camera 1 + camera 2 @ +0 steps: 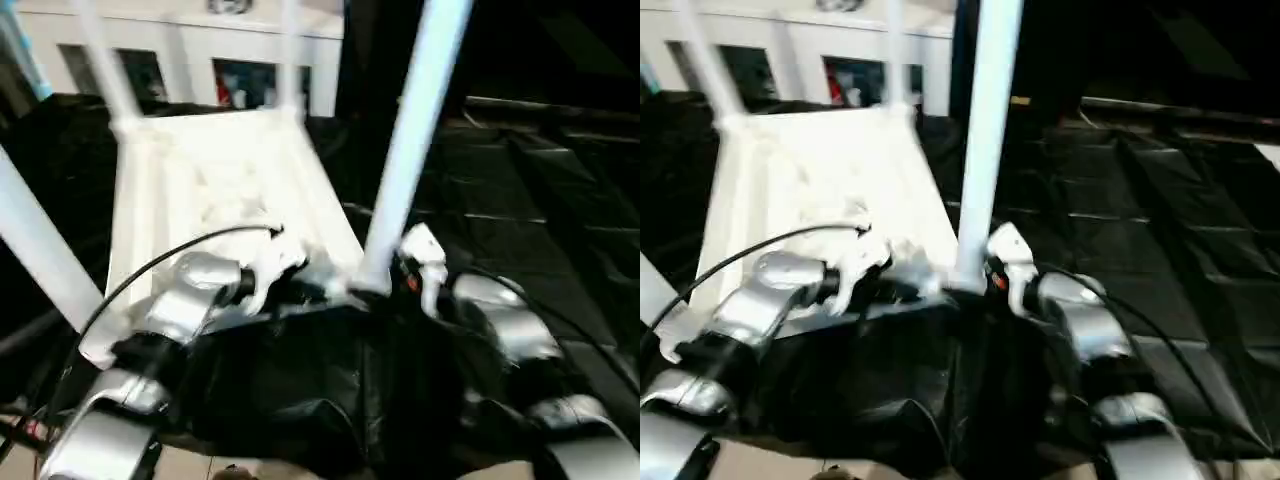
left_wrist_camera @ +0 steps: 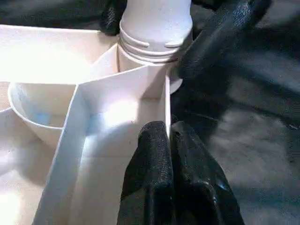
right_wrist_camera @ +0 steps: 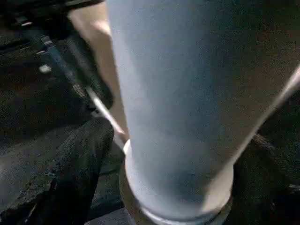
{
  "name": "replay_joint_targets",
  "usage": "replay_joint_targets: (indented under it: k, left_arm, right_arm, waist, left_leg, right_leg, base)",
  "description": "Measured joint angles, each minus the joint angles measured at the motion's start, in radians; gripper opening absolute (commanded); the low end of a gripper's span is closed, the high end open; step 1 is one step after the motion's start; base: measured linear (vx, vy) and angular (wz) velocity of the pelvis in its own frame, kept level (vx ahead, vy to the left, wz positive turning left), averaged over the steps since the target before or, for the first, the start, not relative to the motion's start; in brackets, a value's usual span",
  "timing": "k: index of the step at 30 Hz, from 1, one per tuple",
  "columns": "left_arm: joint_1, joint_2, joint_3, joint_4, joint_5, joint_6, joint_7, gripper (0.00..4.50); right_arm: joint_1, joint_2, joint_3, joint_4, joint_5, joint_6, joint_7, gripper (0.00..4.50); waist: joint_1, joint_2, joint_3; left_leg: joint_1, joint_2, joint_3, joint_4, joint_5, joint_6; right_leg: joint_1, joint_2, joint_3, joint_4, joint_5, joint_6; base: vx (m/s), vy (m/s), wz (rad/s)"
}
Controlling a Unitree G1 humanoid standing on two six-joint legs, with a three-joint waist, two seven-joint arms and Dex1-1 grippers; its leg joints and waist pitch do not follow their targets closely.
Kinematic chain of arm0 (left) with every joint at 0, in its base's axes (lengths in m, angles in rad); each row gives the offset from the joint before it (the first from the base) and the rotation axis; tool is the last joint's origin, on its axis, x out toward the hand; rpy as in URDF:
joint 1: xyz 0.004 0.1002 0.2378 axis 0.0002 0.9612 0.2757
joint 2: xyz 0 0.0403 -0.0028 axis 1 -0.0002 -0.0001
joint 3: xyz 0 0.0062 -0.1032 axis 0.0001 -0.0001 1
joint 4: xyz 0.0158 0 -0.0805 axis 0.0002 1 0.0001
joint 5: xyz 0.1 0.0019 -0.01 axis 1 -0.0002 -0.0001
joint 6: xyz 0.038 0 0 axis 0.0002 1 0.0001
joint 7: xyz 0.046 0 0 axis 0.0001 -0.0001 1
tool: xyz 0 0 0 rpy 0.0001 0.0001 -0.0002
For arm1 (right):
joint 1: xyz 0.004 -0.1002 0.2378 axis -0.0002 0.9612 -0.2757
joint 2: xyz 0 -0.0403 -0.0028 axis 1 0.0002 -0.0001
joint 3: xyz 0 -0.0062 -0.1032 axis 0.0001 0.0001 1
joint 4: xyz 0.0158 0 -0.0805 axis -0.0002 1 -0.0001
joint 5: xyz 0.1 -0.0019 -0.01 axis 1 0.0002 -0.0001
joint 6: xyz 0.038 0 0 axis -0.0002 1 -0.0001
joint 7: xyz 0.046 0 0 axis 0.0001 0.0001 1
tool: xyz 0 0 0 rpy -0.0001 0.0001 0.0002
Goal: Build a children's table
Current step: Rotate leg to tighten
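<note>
Left claw [image 2: 171, 140] clenched on the upturned table top's [image 1: 230, 180] edge wall. Right claw [image 3: 154, 187] straddles the near leg's [image 1: 415, 140] base (grip undetermined). Legs stand in all visible corner sockets; this one's threads [image 2: 150, 44] remain exposed, so tightening and righting likely remain.

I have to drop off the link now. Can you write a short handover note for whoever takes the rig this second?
Left gripper: shut, pinching the edge wall of the table top beside the near-right corner.
Right gripper: open around the base of the near-right leg, fingers apart on either side, not clamped.
Table top lies underside up on the black floor mats; all four legs stand up from its corners.
Done: four legs are in their sockets.
Left: thread rings show above the socket of the near-right leg, so it probably needs more turning; then turn the table upright.
</note>
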Motion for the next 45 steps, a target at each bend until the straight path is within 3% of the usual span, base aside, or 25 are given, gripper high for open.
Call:
replay_joint_targets:
  k: [5,10,11,15,16,20,23,25,28,33,38,39,45]
  left_arm:
    - [0.027,0.033,-0.012,-0.043,-0.018,0.000,-0.070,0.00]
    - [0.034,0.046,-0.021,-0.062,-0.022,0.006,-0.101,0.00]
    - [0.037,0.047,-0.021,-0.066,-0.023,0.008,-0.105,0.00]
    - [0.047,0.054,-0.024,-0.088,-0.023,0.013,-0.117,0.00]
    - [0.047,0.055,-0.026,-0.090,-0.023,0.014,-0.117,0.00]
    - [0.047,0.047,-0.027,-0.083,-0.019,0.009,-0.087,0.00]
    - [0.047,0.030,-0.010,-0.066,-0.003,0.009,-0.019,0.00]
    - [0.036,-0.003,0.007,-0.037,0.018,0.014,0.053,0.00]
    - [0.015,-0.046,0.010,-0.007,0.038,0.032,0.143,0.00]
    - [-0.025,-0.117,0.021,0.057,0.067,0.059,0.273,0.00]
    - [-0.036,-0.146,0.030,0.072,0.079,0.070,0.327,0.00]
    - [-0.036,-0.148,0.030,0.072,0.079,0.070,0.329,0.00]
    - [-0.035,-0.138,0.029,0.058,0.079,0.070,0.287,0.00]
  right_arm:
    - [0.020,-0.030,0.021,-0.033,0.016,0.008,0.110,3.88]
    - [0.020,-0.040,0.028,-0.033,0.030,0.020,0.147,3.50]
    - [0.020,-0.041,0.028,-0.034,0.032,0.027,0.154,3.22]
    - [0.021,-0.045,0.030,-0.042,0.040,0.052,0.170,3.10]
    - [0.024,-0.044,0.030,-0.046,0.040,0.053,0.170,2.82]
    - [0.036,-0.029,0.023,-0.048,0.040,0.053,0.136,2.67]
    - [0.041,0.018,-0.018,-0.032,0.040,0.067,0.020,2.64]
    - [0.033,0.079,-0.072,0.011,0.041,0.068,-0.107,2.64]
    - [0.026,0.134,-0.129,0.042,0.045,0.069,-0.258,2.63]
    - [-0.004,0.214,-0.195,0.102,0.050,0.051,-0.482,2.62]
    - [-0.033,0.244,-0.208,0.148,0.028,0.003,-0.583,2.62]
    - [-0.035,0.246,-0.210,0.152,0.028,0.001,-0.589,3.18]
    - [-0.040,0.212,-0.188,0.143,0.018,0.005,-0.502,3.74]
  waist:
    - [0.003,-0.002,0.001]
    - [0.003,-0.004,0.002]
    - [0.003,-0.006,0.002]
    - [0.007,-0.010,0.001]
    - [0.008,-0.011,0.001]
    - [0.011,-0.011,0.001]
    - [-0.001,-0.013,0.000]
    - [-0.008,-0.014,-0.001]
    - [-0.022,-0.014,-0.001]
    - [-0.032,-0.012,0.000]
    - [-0.034,-0.008,0.001]
    - [-0.034,-0.007,0.001]
    - [-0.029,-0.006,0.002]
  left_leg:
    - [0.000,0.000,0.000,0.001,0.000,0.000]
    - [0.000,0.000,0.000,0.001,0.000,0.000]
    - [0.000,0.000,0.000,0.001,0.000,0.000]
    - [0.000,0.000,0.000,0.001,0.000,0.000]
    - [0.000,0.000,0.000,0.001,0.000,0.000]
    - [0.000,0.000,0.000,0.001,0.000,0.000]
    - [0.004,0.000,0.000,0.001,0.001,-0.001]
    - [0.012,0.000,0.000,0.001,0.001,-0.001]
    - [0.014,0.000,-0.001,0.001,0.001,-0.001]
    - [0.018,0.000,-0.003,-0.001,0.001,-0.001]
    - [0.017,-0.001,-0.004,-0.004,0.000,0.000]
    - [0.017,-0.001,-0.003,-0.004,0.000,0.000]
    - [0.017,-0.001,-0.002,-0.008,0.000,0.000]
  right_leg:
    - [0.000,0.000,0.000,0.000,-0.001,0.001]
    - [0.000,0.000,0.000,0.000,-0.001,0.001]
    - [0.000,0.000,0.000,0.000,-0.001,0.001]
    - [0.000,0.000,0.000,0.000,-0.001,0.001]
    - [0.000,0.000,0.000,0.000,-0.001,0.001]
    - [0.002,0.000,0.000,0.000,-0.001,0.002]
    - [0.005,0.000,0.000,0.001,-0.001,0.001]
    - [0.008,0.000,0.000,0.001,-0.001,0.001]
    - [0.009,0.000,-0.002,-0.003,-0.001,0.001]
    - [0.019,0.000,-0.009,-0.020,-0.001,0.002]
    - [0.022,-0.003,-0.014,-0.036,-0.001,0.002]
    - [0.021,-0.003,-0.014,-0.036,-0.001,0.002]
    - [0.020,-0.004,-0.013,-0.032,0.000,0.001]
  base:
    - [0.000,0.000,0.00]
    - [0.000,0.000,0.00]
    - [0.000,0.000,0.00]
    - [0.000,0.000,0.00]
    - [0.000,0.000,0.00]
    - [0.000,0.000,0.00]
    - [0.000,0.000,0.00]
    - [0.000,0.000,0.00]
    - [0.000,0.000,0.00]
    - [0.000,0.000,0.00]
    - [0.000,0.000,0.00]
    - [0.000,0.000,0.00]
    - [0.000,0.000,0.00]
